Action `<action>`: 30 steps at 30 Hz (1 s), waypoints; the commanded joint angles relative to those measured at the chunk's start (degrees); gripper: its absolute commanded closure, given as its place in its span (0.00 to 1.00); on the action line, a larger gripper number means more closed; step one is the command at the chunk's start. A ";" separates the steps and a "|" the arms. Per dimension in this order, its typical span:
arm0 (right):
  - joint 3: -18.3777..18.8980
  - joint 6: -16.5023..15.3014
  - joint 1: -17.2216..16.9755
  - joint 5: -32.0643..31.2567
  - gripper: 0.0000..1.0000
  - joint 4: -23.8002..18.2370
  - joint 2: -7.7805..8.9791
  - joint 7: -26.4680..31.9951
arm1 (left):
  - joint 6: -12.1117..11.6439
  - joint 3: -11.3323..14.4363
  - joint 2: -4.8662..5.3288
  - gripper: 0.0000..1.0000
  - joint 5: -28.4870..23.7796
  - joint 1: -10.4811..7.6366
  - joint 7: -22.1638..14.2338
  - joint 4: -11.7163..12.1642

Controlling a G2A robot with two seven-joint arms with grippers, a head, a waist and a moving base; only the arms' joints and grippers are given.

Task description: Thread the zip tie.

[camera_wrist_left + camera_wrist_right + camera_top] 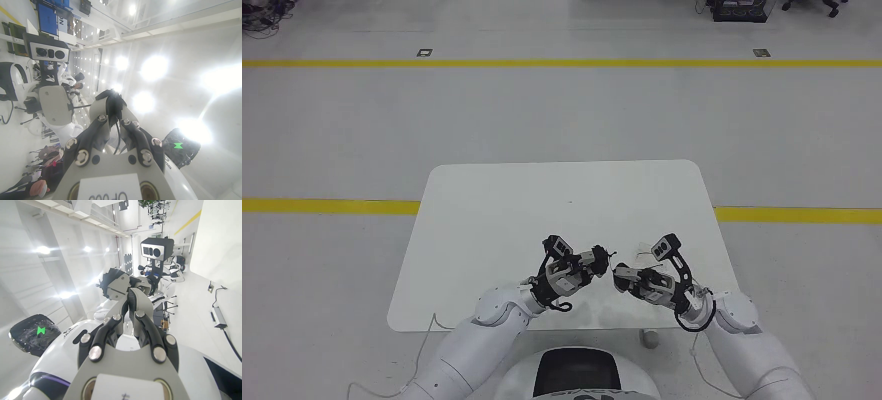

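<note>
1. Left claw (pixel 603 259) is raised over the near middle part of the white desk (pixel 542 200), tip pointing toward the other arm.
2. Right claw (pixel 620 272) is just beside it, tip pointing back at the left one; the two tips nearly meet, and I cannot tell if they touch.
3. Zip tie (pixel 118 132): a thin black strip in the left wrist view. It comes out from between the left claw's fingers and curves back toward the wrist, hanging clear of the desk.
4. Left claw state: its fingers (pixel 98 108) are drawn together at the tip, clamped on the zip tie's front part; the held end is hidden by the dark pads and by glare.
5. Right claw state: in the right wrist view its ribbed pads (pixel 132 302) are pressed together with no gap showing. I cannot tell whether anything thin is pinched between them.
6. From the top view the tie between the two tips is too small to make out.
7. Both arms are bent in from the near desk edge, elbows out.
</note>
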 commanded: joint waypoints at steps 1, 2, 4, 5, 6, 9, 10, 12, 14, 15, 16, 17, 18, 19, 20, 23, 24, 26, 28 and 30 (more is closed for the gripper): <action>0.00 -0.04 -0.17 -1.07 1.00 -0.42 0.10 -0.48 | 0.00 0.00 0.00 1.00 0.00 0.00 0.00 0.00; -0.01 -0.07 -0.26 -1.67 1.00 -0.62 0.15 -0.73 | 0.00 0.00 0.00 1.00 0.00 0.00 0.00 0.00; -0.05 -0.11 -0.43 -2.86 1.00 -1.09 0.25 -1.33 | 0.00 0.00 0.00 1.00 0.00 0.00 0.00 0.00; -0.09 -0.14 -0.51 -3.18 1.00 -1.27 0.28 -1.51 | 0.00 0.00 0.00 1.00 0.00 0.00 0.00 0.00; -0.13 -0.15 -0.61 -3.37 1.00 -1.49 0.31 -1.69 | 0.00 0.00 0.00 1.00 0.00 0.00 0.00 0.00; -0.11 -0.26 -0.75 -3.66 1.00 -1.83 0.41 -2.04 | 0.00 0.00 0.00 1.00 0.00 0.00 0.00 0.00; -0.10 -0.31 -0.80 -3.67 1.00 -1.91 0.43 -2.16 | 0.00 0.00 0.00 1.00 0.00 0.00 0.00 0.00; -0.04 -0.52 -0.90 -3.52 1.00 -2.06 0.47 -2.41 | 0.00 0.00 0.00 1.00 0.00 0.00 0.00 0.00; 0.01 -0.72 -1.02 -2.76 1.00 -2.11 0.50 -2.40 | 0.00 0.00 0.00 1.00 0.00 0.00 0.00 0.00; 0.04 -0.84 -1.03 -2.61 1.00 -2.08 0.51 -2.36 | 0.00 0.00 0.00 1.00 0.00 0.00 0.00 0.00; 0.05 -1.07 -1.00 -2.72 1.00 -2.08 0.54 -2.29 | 0.00 0.00 0.00 1.00 0.00 0.00 0.00 0.00; 0.05 -1.30 -0.98 -3.13 1.00 -2.08 0.59 -2.15 | 0.00 0.00 0.00 1.00 0.00 0.00 0.00 0.00; 0.01 -1.38 -0.98 -3.56 1.00 -2.11 0.64 -2.05 | 0.00 0.00 0.00 1.00 0.00 0.00 0.00 0.00; -0.02 -1.46 -0.96 -4.23 1.00 -2.20 0.69 -2.02 | 0.00 0.00 0.00 1.00 0.00 0.00 0.00 0.00; -0.07 -1.56 -0.93 -5.55 1.00 -2.33 0.78 -2.11 | 0.00 0.00 0.00 1.00 0.00 0.00 0.00 0.00; -0.15 -2.02 -0.92 -8.91 1.00 -2.81 0.97 -3.37 | 0.00 0.00 0.00 1.00 0.00 0.00 0.00 0.00; -0.22 -2.05 -0.95 -9.72 1.00 -2.99 1.01 -3.86 | 0.00 0.00 0.00 1.00 0.00 0.00 0.00 0.00; -0.36 -2.00 -0.93 -11.87 1.00 -3.27 1.10 -4.98 | 0.00 0.00 0.00 1.00 0.00 0.00 0.00 0.00; -0.67 -1.70 -0.93 -13.60 1.00 -3.60 1.16 -6.23 | 0.00 0.00 0.00 1.00 0.00 0.00 0.00 0.00; -0.96 -1.51 -0.95 -14.04 1.00 -3.86 1.19 -6.83 | 0.00 0.00 0.00 1.00 0.00 0.00 0.00 0.00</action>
